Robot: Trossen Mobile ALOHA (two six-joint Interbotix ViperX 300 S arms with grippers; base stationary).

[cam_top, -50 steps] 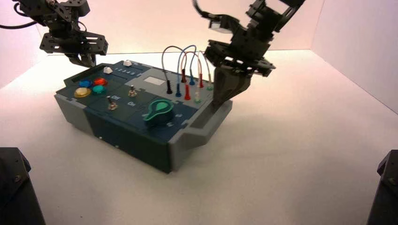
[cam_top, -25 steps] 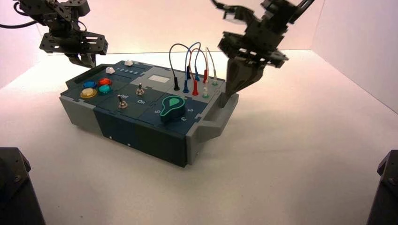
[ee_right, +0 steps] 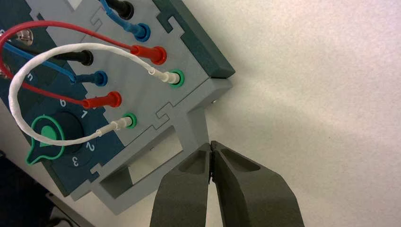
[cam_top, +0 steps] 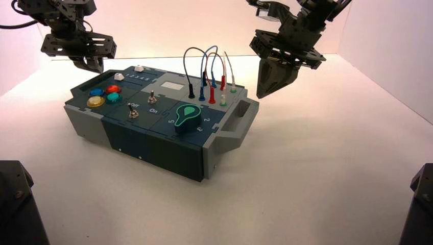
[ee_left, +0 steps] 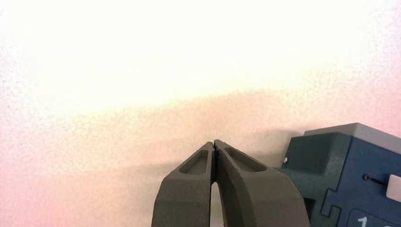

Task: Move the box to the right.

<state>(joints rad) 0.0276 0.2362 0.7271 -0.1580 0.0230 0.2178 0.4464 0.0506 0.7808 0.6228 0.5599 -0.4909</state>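
The box [cam_top: 153, 150] lies slightly turned on the white table, left of centre, its grey end handle [cam_top: 240, 120] facing right. My right gripper [cam_top: 262, 95] hangs shut and empty just above and beyond that handle, touching nothing. In the right wrist view its shut gripper [ee_right: 210, 144] sits over the grey handle [ee_right: 142, 165], beside looped red, blue and white plug wires [ee_right: 56, 52] and the green dial [ee_right: 45, 137]. My left gripper [cam_top: 94, 68] hovers shut above the box's back-left corner. The left wrist view shows that gripper [ee_left: 214, 143] with the box corner [ee_left: 350, 175] beside it.
White table surface [cam_top: 332, 153] stretches to the right of the box, bounded by white walls [cam_top: 388, 51] at the back and right. Dark arm bases sit at the bottom-left [cam_top: 18, 204] and bottom-right [cam_top: 418, 204] corners.
The box slid to the right and then stopped. My right gripper rose out of the end handle, up and to the right. The left arm stayed put.
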